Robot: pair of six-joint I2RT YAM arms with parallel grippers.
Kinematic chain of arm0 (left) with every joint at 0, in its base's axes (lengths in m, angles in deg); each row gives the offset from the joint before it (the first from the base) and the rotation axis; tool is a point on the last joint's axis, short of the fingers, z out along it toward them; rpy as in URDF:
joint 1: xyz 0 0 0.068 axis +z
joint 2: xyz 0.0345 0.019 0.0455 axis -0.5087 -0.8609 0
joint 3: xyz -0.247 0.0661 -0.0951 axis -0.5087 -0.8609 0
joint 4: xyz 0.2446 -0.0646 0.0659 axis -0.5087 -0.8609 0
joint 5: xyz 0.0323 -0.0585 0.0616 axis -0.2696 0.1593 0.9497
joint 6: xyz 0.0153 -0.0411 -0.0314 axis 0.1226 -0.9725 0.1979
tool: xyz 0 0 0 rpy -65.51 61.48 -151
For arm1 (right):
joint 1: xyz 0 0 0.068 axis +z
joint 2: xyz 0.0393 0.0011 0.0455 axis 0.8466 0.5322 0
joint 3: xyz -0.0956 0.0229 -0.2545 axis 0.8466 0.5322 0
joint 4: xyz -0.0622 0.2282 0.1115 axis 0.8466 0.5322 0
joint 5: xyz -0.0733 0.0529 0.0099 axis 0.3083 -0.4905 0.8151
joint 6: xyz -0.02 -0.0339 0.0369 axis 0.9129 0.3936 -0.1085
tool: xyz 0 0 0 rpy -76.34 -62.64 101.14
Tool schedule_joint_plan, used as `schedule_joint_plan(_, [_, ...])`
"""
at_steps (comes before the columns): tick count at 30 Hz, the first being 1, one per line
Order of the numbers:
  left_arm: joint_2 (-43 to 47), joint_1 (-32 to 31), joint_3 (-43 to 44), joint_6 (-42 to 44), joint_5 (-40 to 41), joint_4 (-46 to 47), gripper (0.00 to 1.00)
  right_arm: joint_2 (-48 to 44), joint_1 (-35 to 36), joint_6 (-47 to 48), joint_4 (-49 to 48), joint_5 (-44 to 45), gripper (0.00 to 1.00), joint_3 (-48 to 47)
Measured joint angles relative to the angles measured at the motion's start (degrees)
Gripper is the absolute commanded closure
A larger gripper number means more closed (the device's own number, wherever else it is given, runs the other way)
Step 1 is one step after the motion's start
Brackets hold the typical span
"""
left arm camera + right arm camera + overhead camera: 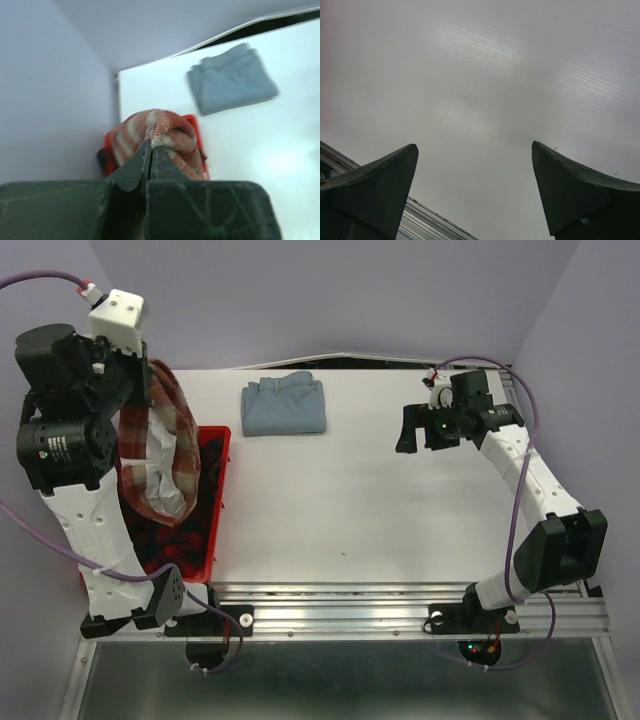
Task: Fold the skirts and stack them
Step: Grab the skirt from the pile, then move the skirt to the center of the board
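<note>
The brick-red and cream check skirt hangs bunched from the left gripper. The jaws are pinched shut on a fold at its top edge, with cloth bulging on either side of the fingertips. The skirt dangles over the red tray at the left side of the table. Whether its lower end touches what lies in the tray cannot be told. In the tray sits the red and navy plaid skirt, crumpled and partly hidden behind the hanging cloth. The light blue skirt lies folded into a neat rectangle at the far middle of the table, just beyond the tray's far right corner.

The left arm rises steeply from its base at the near left, its wrist lifted high beside the left wall. The right arm bends out towards the right edge, its forearm reaching back inward. The right gripper hangs above bare table with its jaws spread wide and nothing between them.
</note>
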Motion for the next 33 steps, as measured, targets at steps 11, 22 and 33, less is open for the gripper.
schedule_joint_plan(11, [-3.19,-20.65,4.55,-8.31,-7.58,9.38,1.00,0.04,0.00,-0.52,0.02,1.51,0.00,-1.75])
schedule_joint_plan(22, [-2.56,-42.62,-15.30,-8.81,-7.08,24.39,1.00,0.04,0.00,-0.04,0.04,6.71,0.00,-1.75])
schedule_joint_plan(33, [-17.11,-57.44,-39.28,-7.39,-2.45,37.83,1.00,-4.79,-6.84,6.99,0.24,14.53,0.00,0.28])
